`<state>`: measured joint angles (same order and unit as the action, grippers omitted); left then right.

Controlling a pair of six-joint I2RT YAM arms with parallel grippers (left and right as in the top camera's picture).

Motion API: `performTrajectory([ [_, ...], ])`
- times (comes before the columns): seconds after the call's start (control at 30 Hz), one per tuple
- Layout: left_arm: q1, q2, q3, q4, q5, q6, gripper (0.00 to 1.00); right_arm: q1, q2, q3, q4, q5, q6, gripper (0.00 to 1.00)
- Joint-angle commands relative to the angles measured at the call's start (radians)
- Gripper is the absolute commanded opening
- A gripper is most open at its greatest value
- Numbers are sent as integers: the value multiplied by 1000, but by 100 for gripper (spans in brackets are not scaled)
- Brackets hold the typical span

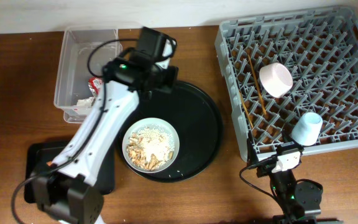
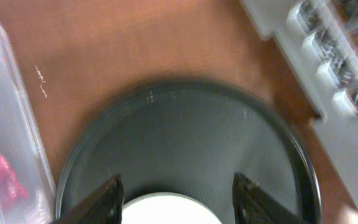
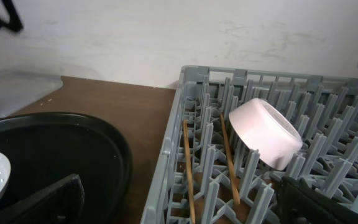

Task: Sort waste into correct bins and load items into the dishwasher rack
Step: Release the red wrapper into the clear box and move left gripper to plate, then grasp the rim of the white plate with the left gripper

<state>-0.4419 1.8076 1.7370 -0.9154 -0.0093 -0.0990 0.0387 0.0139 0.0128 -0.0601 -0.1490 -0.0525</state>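
**Step in hand (judged):** clear the plate of scraps, then rack it.

**Plate** (image 1: 127,147): pale, round, flat on the round tray (image 1: 199,124) at its near-left side. It carries a heap of rice scraps (image 1: 149,148).

**Left gripper** (image 1: 160,74): hangs above the round tray. In the wrist view the fingers (image 2: 107,198) are spread wide and hold nothing, and the plate's far rim shows between them at the bottom edge. That view is blurred, so its height over the rim is uncertain.

**Right gripper** (image 1: 284,158): parked low beside the rack's near-left corner, jaws apart and empty.

**Tub** (image 1: 64,62): far left, holds the wrapper (image 1: 95,84) and the tissue (image 1: 82,99).

**Black tray** (image 1: 42,152): near left, partly under the left arm, with something orange showing in it.

**Rack** (image 1: 225,68): right side. It holds the bowl (image 1: 275,79) tipped on the pegs, the cup (image 1: 306,127) mouth-down and the chopsticks (image 1: 257,87) along a left channel.

**Handling notes:**
- Straddle one rim with the fingers rather than pressing down on the rice.
- Pinch firmly, since the rim is probably thin and smooth.
- Lift level, because loose grains will spill at any tilt.
- Tip slowly over the black tray, probably the food bin, with the rim held low inside it.
- Rack the plate only when it is bare, on edge between free pegs well apart from the bowl.
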Motion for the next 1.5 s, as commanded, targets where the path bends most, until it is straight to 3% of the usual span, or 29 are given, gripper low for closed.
performTrajectory([
  [0.0,-5,16,11,-106,-24,-152,55,-6,-8,-7,-2,-9,8,98],
  [0.07,-2,16,11,-226,-47,-167,55,-6,-8,-7,-3,-9,8,98],
  [0.13,1,16,11,-378,-135,-271,54,-6,-8,-7,-3,-9,8,98],
  [0.17,2,16,11,-448,-169,-312,49,-6,-8,-7,-3,-9,8,98],
  [0.23,5,16,11,-512,-198,-334,48,-6,-8,-7,-3,-9,8,98],
  [0.4,-47,18,-102,-339,-73,-315,46,-6,-8,-7,-3,-9,8,98],
  [0.5,-187,94,-220,-187,-119,-286,33,-6,-8,-7,-3,-9,8,98],
  [0.7,-298,251,-220,-114,-174,-240,31,-6,-8,-7,-2,-9,8,98],
  [0.8,-309,307,-220,-113,-174,-233,31,-6,-8,-7,-3,-9,8,98],
  [0.83,-309,319,-220,-108,-172,-207,24,-6,-8,-7,-3,-9,8,98],
  [0.97,-309,320,-220,-91,-282,-186,15,-6,-8,-7,-2,-9,8,98],
  [1.07,-309,320,-220,-16,-311,-98,7,-6,-8,-7,-3,-9,8,98],
  [1.13,-309,320,-220,63,-314,-27,6,-6,-8,-7,-3,-9,8,98],
  [1.23,-309,320,-220,81,-313,-22,11,-6,-8,-7,-3,-9,8,98],
  [1.4,-309,321,-262,117,-309,-22,11,-6,-8,-7,-3,-9,8,98],
  [1.47,-309,321,-285,122,-310,-21,1,-6,-8,-7,-2,-9,8,98],
])
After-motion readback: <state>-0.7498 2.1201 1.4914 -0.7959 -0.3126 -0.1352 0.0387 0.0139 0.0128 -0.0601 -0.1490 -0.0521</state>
